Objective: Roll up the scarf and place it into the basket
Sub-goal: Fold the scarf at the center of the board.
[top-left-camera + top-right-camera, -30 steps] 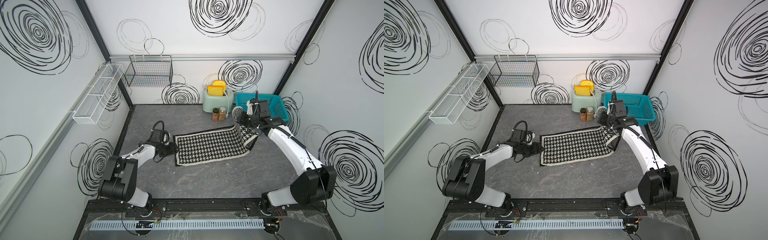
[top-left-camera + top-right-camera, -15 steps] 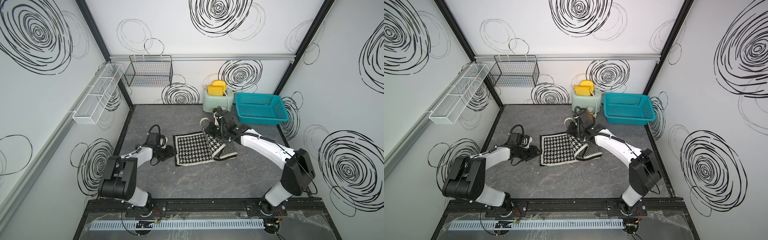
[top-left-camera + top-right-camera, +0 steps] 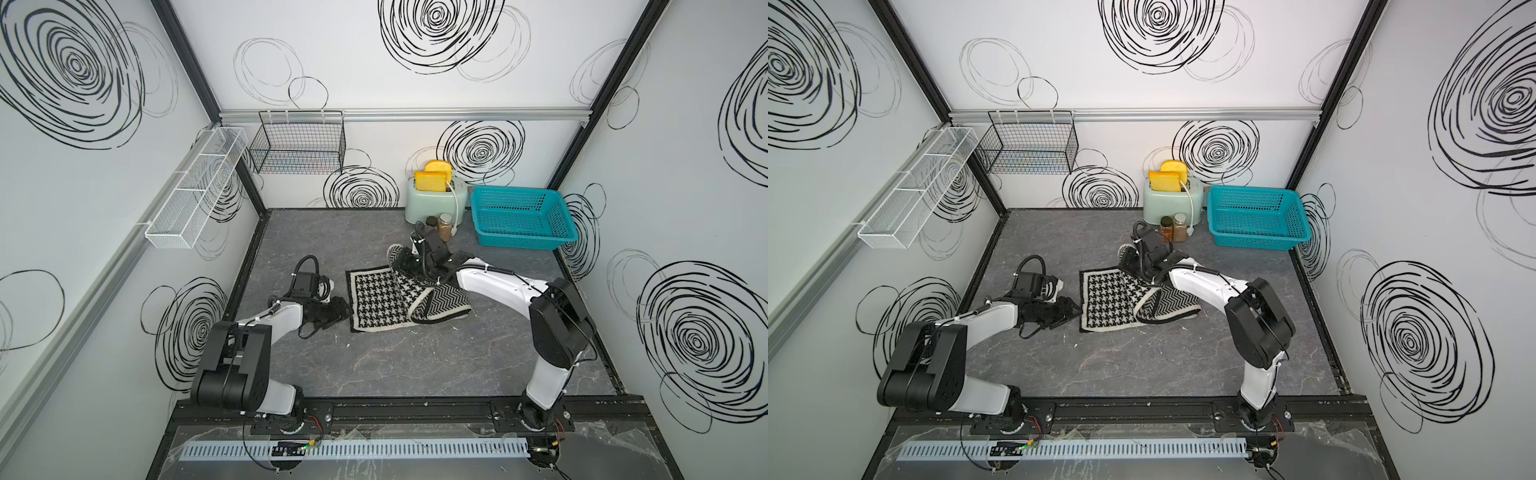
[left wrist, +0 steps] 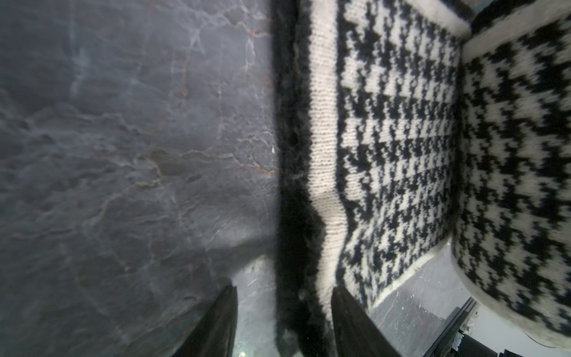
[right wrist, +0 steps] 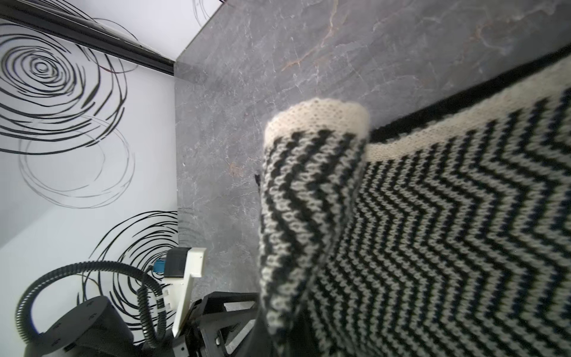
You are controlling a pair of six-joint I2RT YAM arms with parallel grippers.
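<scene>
The scarf lies on the grey table, houndstooth side up at its left half, while its right part is folded back over it with the herringbone side showing. My right gripper is shut on the scarf's end and holds it a little above the fold; in the right wrist view the herringbone cloth drapes out of the jaws. My left gripper is open at the scarf's left edge. In the left wrist view its fingers straddle the black and cream edging. The teal basket stands at the back right.
A mint toaster with yellow toast and two spice jars stand just behind my right gripper. A black wire basket and a long white mesh rack hang on the walls at the back left.
My right gripper has carried the scarf's end from beside the basket leftward to the table's middle, folding the scarf over itself. The left gripper stayed at the left edge and narrowed slightly.
</scene>
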